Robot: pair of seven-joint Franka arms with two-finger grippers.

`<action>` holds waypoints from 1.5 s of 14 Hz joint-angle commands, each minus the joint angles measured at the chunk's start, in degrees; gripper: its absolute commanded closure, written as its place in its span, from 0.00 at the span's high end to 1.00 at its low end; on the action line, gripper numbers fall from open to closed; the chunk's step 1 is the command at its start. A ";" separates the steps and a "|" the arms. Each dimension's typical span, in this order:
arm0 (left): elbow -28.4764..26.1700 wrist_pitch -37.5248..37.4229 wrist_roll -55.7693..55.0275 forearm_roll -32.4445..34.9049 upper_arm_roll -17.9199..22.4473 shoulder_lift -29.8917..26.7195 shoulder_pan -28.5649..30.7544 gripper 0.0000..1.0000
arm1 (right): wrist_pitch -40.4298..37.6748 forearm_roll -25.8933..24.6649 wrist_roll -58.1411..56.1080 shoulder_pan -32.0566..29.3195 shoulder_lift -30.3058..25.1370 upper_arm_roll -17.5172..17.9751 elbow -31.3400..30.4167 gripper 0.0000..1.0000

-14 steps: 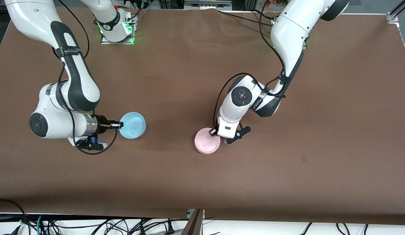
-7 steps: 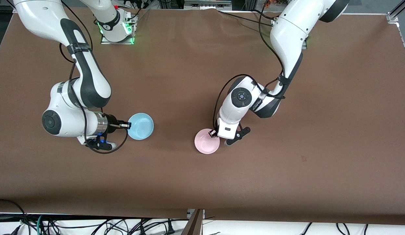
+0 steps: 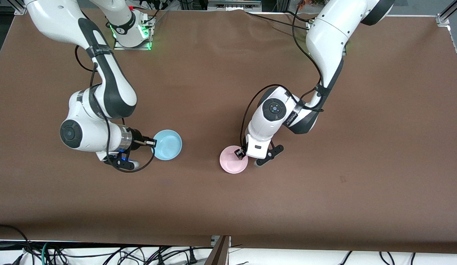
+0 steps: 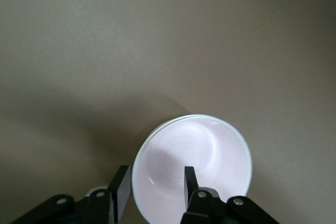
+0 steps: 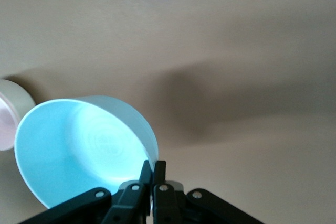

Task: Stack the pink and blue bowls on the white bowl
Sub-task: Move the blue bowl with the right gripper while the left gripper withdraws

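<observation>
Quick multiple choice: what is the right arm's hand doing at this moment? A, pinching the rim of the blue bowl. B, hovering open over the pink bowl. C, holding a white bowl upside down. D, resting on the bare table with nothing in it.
A: in the right wrist view the right hand has its fingers closed on the rim of the blue bowl.

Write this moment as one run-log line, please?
right tool: shut on blue bowl rim, carrying | left tool: open, straddling pink bowl rim | pink sits nested on white bowl
</observation>
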 commanded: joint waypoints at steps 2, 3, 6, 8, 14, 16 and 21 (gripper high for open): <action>8.34 -12.46 -0.52 1.30 0.13 -0.37 2.21 0.48 | 4.92 0.79 8.97 4.80 0.59 -0.09 1.28 0.00; 10.19 -15.63 0.44 1.22 0.04 -0.99 3.00 0.47 | 6.68 0.70 10.90 6.38 1.02 -0.09 1.37 0.00; 16.95 -27.58 7.54 0.78 -0.75 -2.83 6.78 0.45 | 12.91 0.70 17.93 10.60 2.51 -0.09 2.16 0.00; 21.09 -34.70 14.21 -1.75 -0.84 -4.59 10.46 0.45 | 14.86 0.61 21.89 12.80 4.27 -0.09 3.56 0.00; 22.07 -49.22 40.58 -4.15 -0.58 -12.85 24.00 0.44 | 21.19 0.35 28.84 18.26 10.42 -0.18 9.36 0.00; 22.16 -52.56 47.70 -3.62 -0.31 -14.35 27.43 0.44 | 23.12 0.17 28.85 18.70 12.18 -0.26 10.77 0.00; 22.08 -61.08 61.51 5.85 -0.22 -17.77 29.91 0.46 | 25.15 -0.09 28.85 20.37 14.56 -0.35 11.39 0.00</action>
